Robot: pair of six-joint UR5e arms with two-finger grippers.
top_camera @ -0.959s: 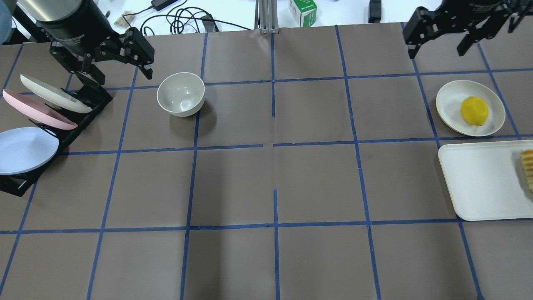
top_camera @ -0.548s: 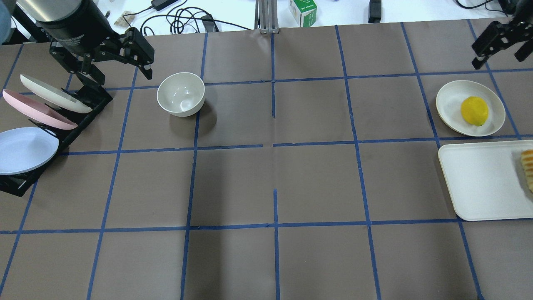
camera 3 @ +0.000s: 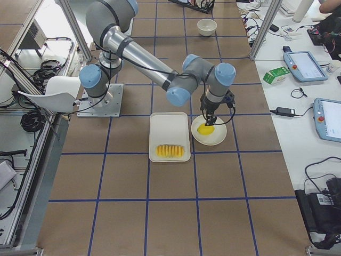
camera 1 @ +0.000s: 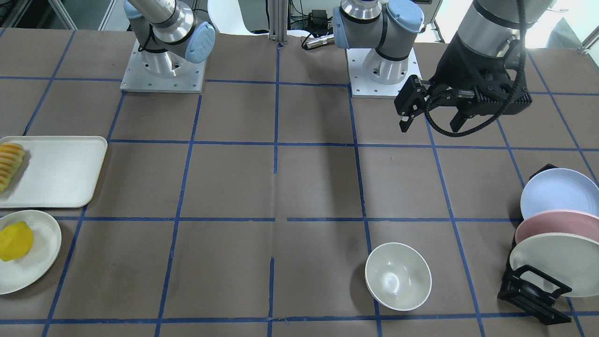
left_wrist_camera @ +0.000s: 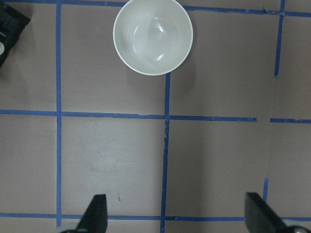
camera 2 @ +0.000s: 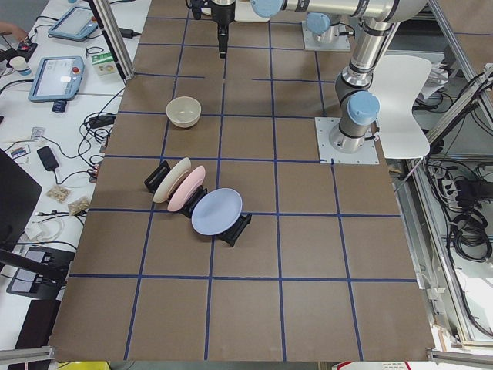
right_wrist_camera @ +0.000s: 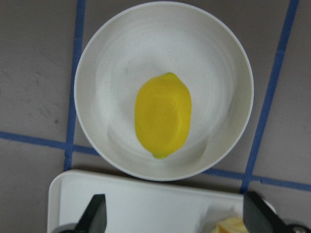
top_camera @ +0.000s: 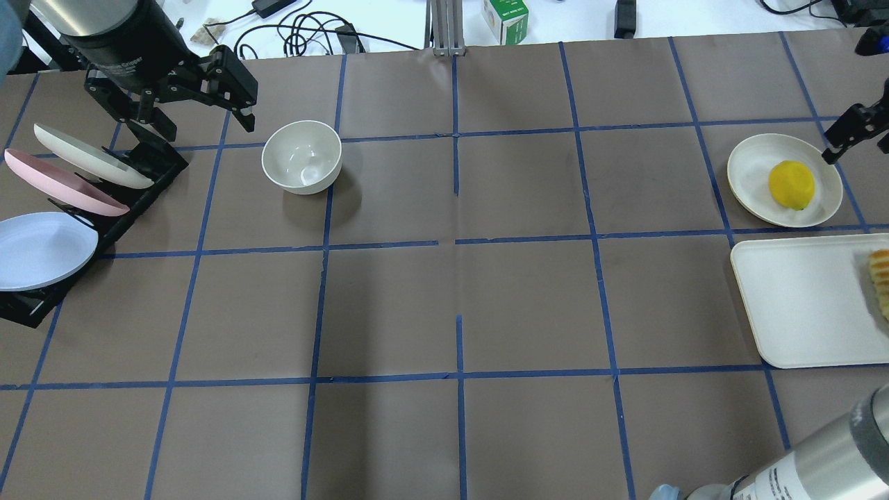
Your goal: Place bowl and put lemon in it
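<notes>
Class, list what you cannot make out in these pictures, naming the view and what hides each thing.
Right gripper: the overhead view's right edge cuts it off; its wrist view shows only fingertips.
Sliced food: cut by the overhead view's right edge and the front-facing view's left edge.
Lemon: its underside is hidden against the plate in every view.
Bowl: too small for detail in the exterior right view.

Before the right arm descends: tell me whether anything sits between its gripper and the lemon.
Nothing visible does. The right gripper hangs open over the lemon, which lies alone on the flat plate with bare plate all around it.
</notes>
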